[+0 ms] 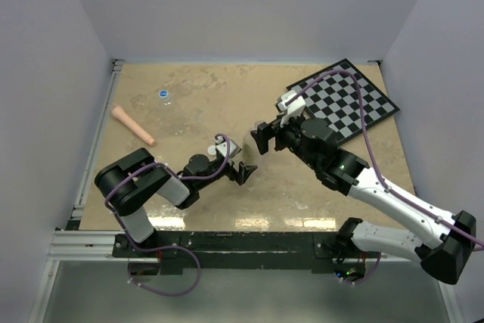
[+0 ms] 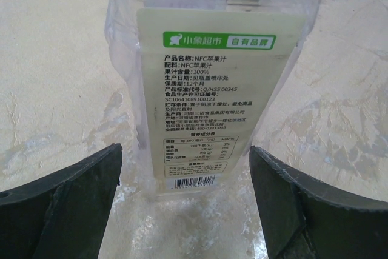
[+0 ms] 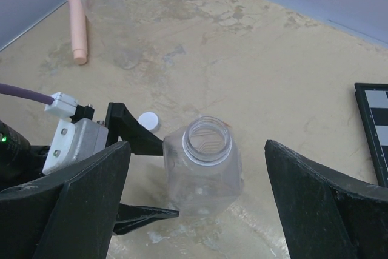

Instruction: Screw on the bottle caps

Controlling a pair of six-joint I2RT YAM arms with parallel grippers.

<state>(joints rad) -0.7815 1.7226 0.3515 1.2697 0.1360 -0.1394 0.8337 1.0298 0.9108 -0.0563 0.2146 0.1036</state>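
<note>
The wide clear bottle (image 3: 206, 168) stands upright near the middle of the table, its mouth open and uncapped. Its label faces my left wrist camera (image 2: 206, 59). My left gripper (image 2: 185, 150) is open low at the bottle's base, one finger (image 3: 136, 137) on each side of it. My right gripper (image 3: 197, 150) hovers open above and around the bottle's mouth, holding nothing. The white cap (image 3: 149, 121) lies on the table just behind the left gripper. The small bottle (image 1: 165, 98) stands far left at the back, with the blue cap (image 1: 164, 94) on its top.
A pink stick (image 1: 133, 125) lies at the left near the small bottle. A black-and-white checkerboard (image 1: 352, 100) lies at the back right. White walls close in the table on three sides.
</note>
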